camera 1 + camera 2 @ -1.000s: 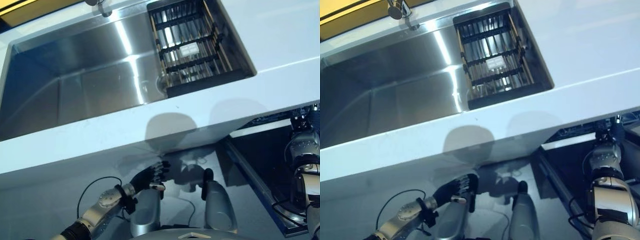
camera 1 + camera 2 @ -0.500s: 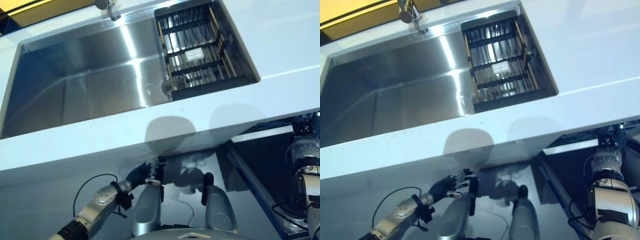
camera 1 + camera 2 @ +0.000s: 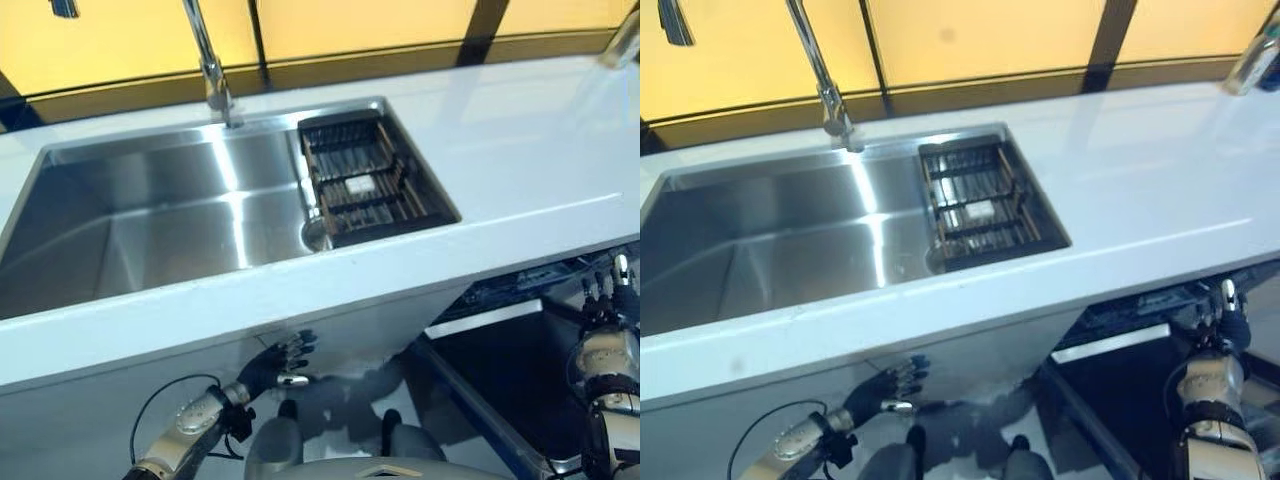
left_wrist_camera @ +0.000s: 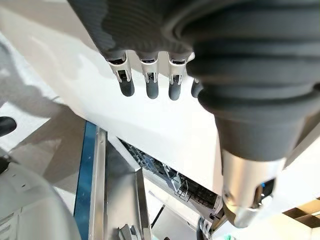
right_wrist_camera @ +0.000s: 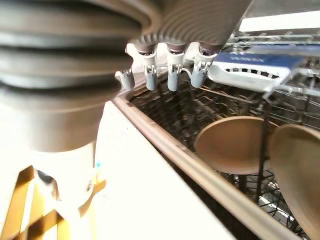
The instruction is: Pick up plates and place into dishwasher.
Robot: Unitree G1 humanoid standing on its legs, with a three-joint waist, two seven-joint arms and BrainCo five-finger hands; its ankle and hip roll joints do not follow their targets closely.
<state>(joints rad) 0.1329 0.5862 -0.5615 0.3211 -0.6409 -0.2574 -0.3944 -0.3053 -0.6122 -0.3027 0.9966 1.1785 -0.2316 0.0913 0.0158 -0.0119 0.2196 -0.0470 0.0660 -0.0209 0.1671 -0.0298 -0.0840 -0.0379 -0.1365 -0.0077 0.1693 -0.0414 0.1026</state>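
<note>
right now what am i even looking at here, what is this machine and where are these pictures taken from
This is a two-legged robot with two arms, standing at a kitchen counter. Two pictures come from cameras in its head, looking down; the other two from cameras on its wrists. On top are a steel sink with a tap and a dark rack set in its right end. The left hand hangs below the counter edge, its fingers relaxed, holding nothing. The right hand is by the open dishwasher, also holding nothing. Two brown plates already stand in the dishwasher.
</note>
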